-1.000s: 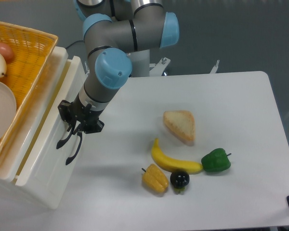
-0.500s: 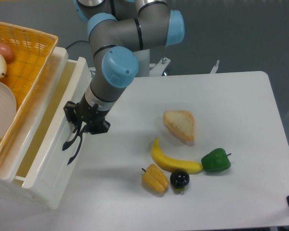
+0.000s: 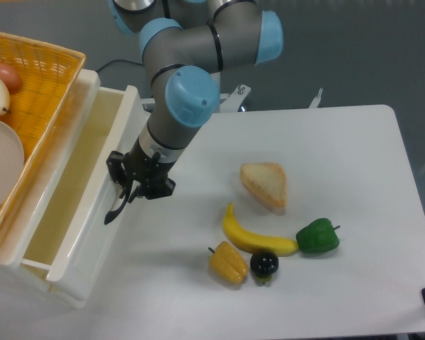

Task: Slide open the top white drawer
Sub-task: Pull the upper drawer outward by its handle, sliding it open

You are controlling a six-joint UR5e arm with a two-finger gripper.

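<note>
At left of frame I see the top white drawer point(image 3: 78, 205) pulled partly out of its cabinet, interior exposed. My gripper point(image 3: 127, 190) sits at the drawer's front face, fingers hooked over its white rim. Above the drawer, upper left, rests a yellow woven basket point(image 3: 46, 78). To the right on the white table point(image 3: 354, 156) lie bread point(image 3: 265, 185), a banana point(image 3: 255, 237), a green pepper point(image 3: 317, 236), a yellow pepper point(image 3: 228, 263) and a small dark fruit point(image 3: 264, 264), all well apart from the drawer front.

1 banana point(image 3: 258, 239) | 1 bread slice point(image 3: 265, 185) | 2 peppers point(image 3: 317, 236) | 1 basket point(image 3: 46, 78)
</note>
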